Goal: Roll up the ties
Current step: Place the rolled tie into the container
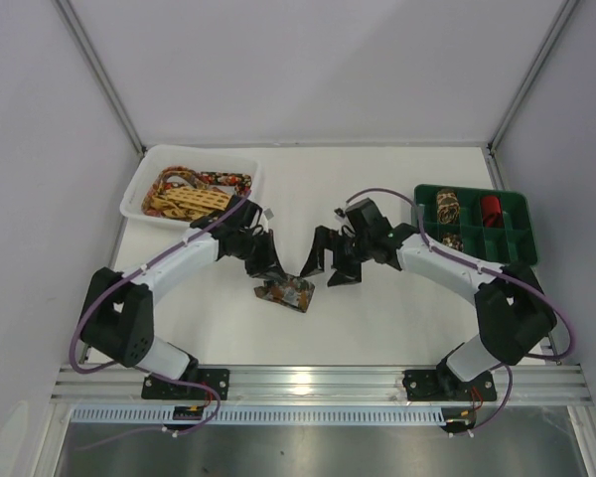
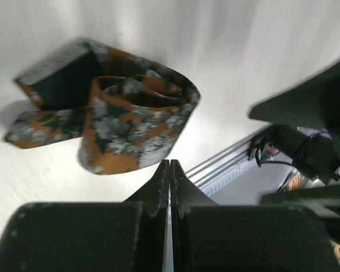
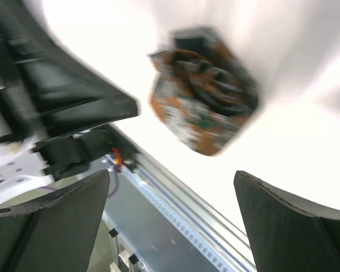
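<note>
Since the loose brown-orange tie coil (image 2: 130,122) looks soft, light and springy, pinch across its flat sides; it lies free just beyond the left gripper's (image 2: 169,164) pressed-together fingers and ahead of the right gripper's (image 3: 173,175) spread ones.

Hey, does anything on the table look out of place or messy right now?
The orange-and-dark mottled fabric tie lies on the white table as a loose, flattened coil, with one flat end sticking out sideways instead of wrapped in.
</note>
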Available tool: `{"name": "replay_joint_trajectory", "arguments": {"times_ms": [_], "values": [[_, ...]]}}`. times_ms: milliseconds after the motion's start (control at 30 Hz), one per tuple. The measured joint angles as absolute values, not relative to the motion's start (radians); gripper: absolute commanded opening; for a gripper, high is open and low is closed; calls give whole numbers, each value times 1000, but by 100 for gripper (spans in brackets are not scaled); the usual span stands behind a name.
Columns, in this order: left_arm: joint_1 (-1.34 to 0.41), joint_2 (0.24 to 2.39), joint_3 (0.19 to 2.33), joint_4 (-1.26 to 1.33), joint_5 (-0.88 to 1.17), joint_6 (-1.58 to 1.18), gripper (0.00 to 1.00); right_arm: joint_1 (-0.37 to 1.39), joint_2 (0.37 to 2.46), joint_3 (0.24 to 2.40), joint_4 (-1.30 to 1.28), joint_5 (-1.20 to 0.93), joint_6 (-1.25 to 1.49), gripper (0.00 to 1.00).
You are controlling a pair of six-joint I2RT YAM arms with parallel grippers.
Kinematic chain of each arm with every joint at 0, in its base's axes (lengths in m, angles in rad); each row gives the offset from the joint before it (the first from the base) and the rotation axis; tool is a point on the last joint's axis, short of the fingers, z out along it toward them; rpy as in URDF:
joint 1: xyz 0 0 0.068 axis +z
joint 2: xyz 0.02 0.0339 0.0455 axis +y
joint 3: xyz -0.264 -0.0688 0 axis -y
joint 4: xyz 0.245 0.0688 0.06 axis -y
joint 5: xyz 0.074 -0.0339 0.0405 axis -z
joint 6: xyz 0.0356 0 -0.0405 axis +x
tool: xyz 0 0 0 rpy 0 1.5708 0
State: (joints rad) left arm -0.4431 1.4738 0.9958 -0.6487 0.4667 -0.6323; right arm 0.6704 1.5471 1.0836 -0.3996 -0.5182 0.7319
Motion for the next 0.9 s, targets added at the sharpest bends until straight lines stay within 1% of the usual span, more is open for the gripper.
{"name": "replay_joint_trajectory", "arguments": {"times_ms": [167, 367, 533, 733, 900], "values": [[-502, 1518, 1007, -619, 500, -644, 1, 660, 1535, 899, -285, -519, 754, 100], [-490, 1585, 1023, -624, 493, -628, 0, 664, 1540, 733, -56, -524, 803, 100], [-453, 1618, 1038, -644, 472, -601, 1, 666, 1625, 716, 111, -542, 839, 98], [-438, 1639, 1052, -645, 447, -576, 1, 673, 1679, 718, 215, -556, 883, 97], [-438, 1667, 1051, -634, 424, -574, 1, 684, 1712, 726, 273, -559, 921, 94]]}}
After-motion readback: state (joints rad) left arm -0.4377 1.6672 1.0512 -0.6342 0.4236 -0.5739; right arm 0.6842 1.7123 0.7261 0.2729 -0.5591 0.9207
